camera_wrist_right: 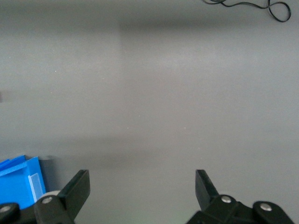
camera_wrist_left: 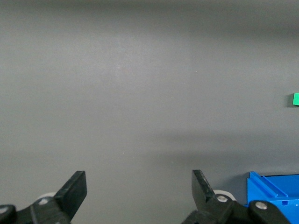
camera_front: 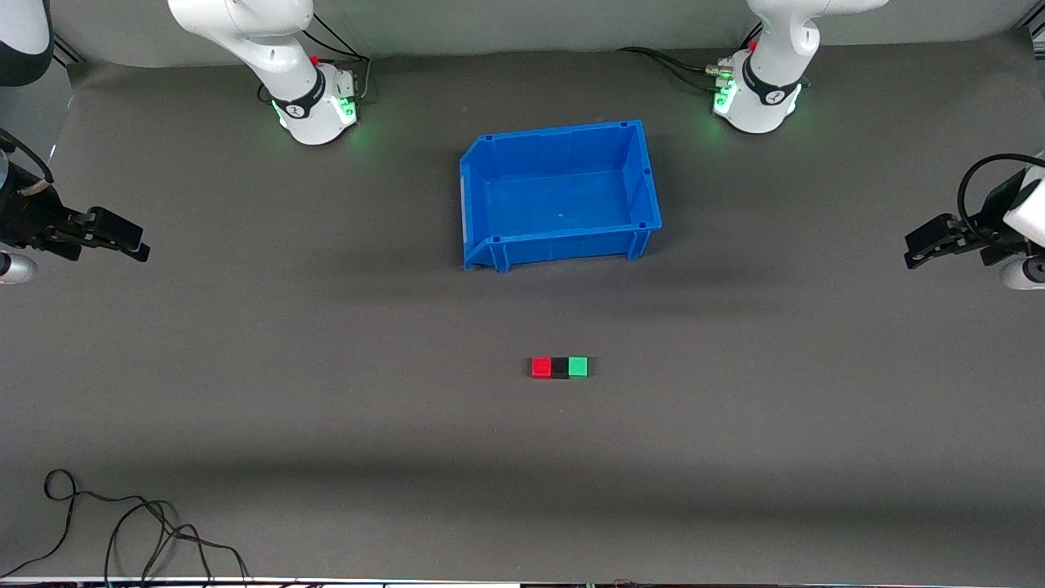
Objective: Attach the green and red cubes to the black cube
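The red cube (camera_front: 540,367), the black cube (camera_front: 559,368) and the green cube (camera_front: 578,367) sit touching in one row on the grey mat, black in the middle, nearer to the front camera than the blue bin. The red cube is at the right arm's end of the row, the green at the left arm's end. My left gripper (camera_front: 916,250) is open and empty over the mat at the left arm's end of the table. My right gripper (camera_front: 135,243) is open and empty at the right arm's end. The green cube's edge shows in the left wrist view (camera_wrist_left: 295,99).
An empty blue bin (camera_front: 563,245) stands mid-table between the arm bases and the cubes; its corner shows in the left wrist view (camera_wrist_left: 273,189) and the right wrist view (camera_wrist_right: 18,186). A black cable (camera_front: 131,531) lies at the front corner toward the right arm's end.
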Controlling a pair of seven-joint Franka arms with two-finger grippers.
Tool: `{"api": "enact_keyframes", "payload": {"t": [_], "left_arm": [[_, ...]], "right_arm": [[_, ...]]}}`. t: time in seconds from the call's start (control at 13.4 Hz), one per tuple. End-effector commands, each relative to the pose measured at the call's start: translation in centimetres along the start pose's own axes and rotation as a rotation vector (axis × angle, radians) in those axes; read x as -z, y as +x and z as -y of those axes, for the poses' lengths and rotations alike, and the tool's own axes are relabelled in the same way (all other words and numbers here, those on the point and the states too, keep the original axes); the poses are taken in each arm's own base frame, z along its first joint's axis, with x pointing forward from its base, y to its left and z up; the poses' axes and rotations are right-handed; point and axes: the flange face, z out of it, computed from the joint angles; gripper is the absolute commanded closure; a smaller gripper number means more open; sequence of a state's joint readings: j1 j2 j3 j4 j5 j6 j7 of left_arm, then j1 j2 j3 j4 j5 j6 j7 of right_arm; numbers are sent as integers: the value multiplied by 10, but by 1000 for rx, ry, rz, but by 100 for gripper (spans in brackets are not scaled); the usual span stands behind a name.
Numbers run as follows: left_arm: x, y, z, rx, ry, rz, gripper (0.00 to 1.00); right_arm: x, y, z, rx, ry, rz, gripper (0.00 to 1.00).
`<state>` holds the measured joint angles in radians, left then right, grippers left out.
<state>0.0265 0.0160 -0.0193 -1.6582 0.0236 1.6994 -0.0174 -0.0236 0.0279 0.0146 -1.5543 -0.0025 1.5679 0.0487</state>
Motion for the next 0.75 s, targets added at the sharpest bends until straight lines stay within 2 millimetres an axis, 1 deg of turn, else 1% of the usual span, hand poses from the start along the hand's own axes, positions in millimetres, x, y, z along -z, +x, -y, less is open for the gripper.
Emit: {"api": "enact_keyframes", "payload": {"t": [0.0,0.45,0.67], "left_arm": [[5,3,-3,-19,5,0,0],[11,4,-3,-21,4,-10,0],[11,4,-4,-23,5,-9,0]], "right_arm": [[7,-4,2,3,23,7,0],[5,-3,3,3,25,10,0],[4,-3,4,3,49,13,0]]}}
